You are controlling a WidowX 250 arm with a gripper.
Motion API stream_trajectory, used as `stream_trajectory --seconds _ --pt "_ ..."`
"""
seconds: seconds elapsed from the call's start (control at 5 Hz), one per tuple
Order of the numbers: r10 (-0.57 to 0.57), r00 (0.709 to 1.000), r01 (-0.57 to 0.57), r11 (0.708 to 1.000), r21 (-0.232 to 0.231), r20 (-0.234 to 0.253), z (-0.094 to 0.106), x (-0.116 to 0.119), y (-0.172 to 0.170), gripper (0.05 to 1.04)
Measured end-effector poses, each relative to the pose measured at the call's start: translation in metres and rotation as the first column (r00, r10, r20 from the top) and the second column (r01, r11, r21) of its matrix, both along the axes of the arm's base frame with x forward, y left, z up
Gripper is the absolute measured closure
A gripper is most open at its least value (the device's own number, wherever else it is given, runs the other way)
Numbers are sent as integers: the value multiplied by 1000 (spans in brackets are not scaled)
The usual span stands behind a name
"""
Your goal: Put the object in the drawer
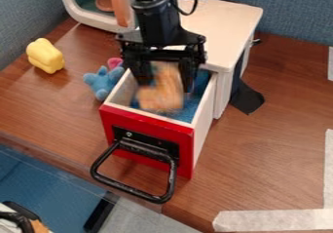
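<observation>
The black gripper [162, 83] hangs over the pulled-out drawer [146, 122], its two fingers wide apart and pointing down into it. Between and just below the fingers is a blurred orange object [161, 93], within the drawer's walls as seen from here. Whether it rests on the drawer's blue bottom cannot be told. The drawer has a red front, pale side walls and a black loop handle. Its back end is partly hidden behind the gripper.
A white cabinet [224, 27] stands behind the drawer. Left of the drawer lie a blue plush toy [102, 82] and a yellow toy [45, 56]. Black cloth [246, 98] lies to the right, white tape [270, 221] at the lower right.
</observation>
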State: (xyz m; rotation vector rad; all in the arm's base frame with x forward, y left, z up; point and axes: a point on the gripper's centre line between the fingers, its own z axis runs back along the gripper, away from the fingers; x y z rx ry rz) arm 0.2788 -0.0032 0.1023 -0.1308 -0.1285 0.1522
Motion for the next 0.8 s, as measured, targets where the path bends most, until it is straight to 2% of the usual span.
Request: stream_trajectory --seconds 0.4,0.6,0.8 --pt "10 999 -12 1000 27 47 11 -21 15 83" --pt "14 998 -18 998 61 62 27 -42 23 83" --pt "18 998 -21 999 49 55 31 -67 31 83"
